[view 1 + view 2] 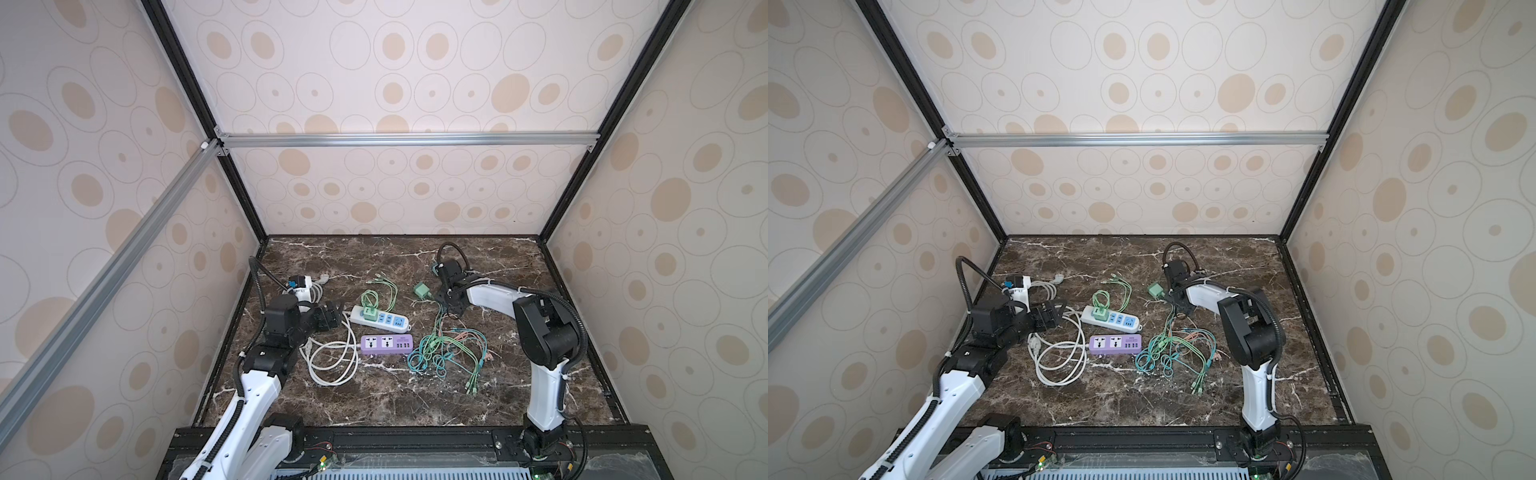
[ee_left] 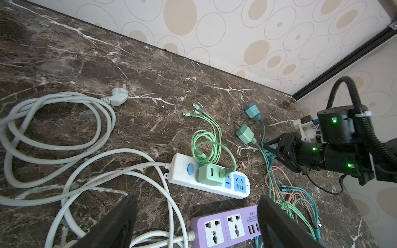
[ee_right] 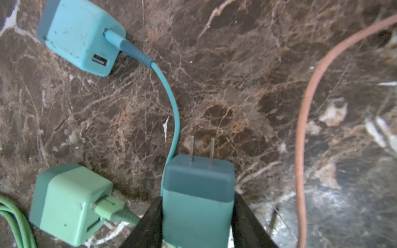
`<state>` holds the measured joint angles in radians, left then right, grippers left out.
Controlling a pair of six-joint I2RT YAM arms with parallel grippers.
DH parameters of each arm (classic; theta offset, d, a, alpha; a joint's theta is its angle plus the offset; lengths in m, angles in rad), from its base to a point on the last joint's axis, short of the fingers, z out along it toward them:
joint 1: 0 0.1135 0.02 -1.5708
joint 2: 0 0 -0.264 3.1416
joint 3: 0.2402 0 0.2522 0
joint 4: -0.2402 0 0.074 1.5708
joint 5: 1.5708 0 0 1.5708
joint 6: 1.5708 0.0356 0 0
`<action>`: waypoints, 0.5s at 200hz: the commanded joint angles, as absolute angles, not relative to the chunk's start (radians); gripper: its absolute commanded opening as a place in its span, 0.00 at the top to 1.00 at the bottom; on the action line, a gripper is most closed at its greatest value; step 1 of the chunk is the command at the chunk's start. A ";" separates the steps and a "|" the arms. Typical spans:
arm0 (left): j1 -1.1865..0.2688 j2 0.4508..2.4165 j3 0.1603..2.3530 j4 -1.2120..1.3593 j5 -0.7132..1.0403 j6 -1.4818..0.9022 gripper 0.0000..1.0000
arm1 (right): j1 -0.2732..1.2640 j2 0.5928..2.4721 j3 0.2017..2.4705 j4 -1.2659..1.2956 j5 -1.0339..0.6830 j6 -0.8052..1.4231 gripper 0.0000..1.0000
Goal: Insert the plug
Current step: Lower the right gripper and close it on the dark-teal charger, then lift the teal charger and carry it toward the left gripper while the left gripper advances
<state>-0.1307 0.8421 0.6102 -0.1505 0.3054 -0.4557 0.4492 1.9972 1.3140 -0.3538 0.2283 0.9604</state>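
Plug (image 3: 198, 178), teal, snug between fingers (image 3: 148, 227) of right tool (image 3: 198, 198)

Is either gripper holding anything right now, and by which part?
The right gripper clamps the dark teal charger by its two side faces, prongs pointing away. The left gripper is open, holding nothing.

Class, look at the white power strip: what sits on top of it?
A green charger cube, green cable attached, is plugged into the white power strip. The socket under it is covered.
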 commanded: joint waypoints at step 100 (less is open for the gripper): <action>-0.125 0.900 0.624 -0.036 0.507 -0.476 0.12 | 0.450 1.764 1.245 -0.251 0.117 0.385 0.66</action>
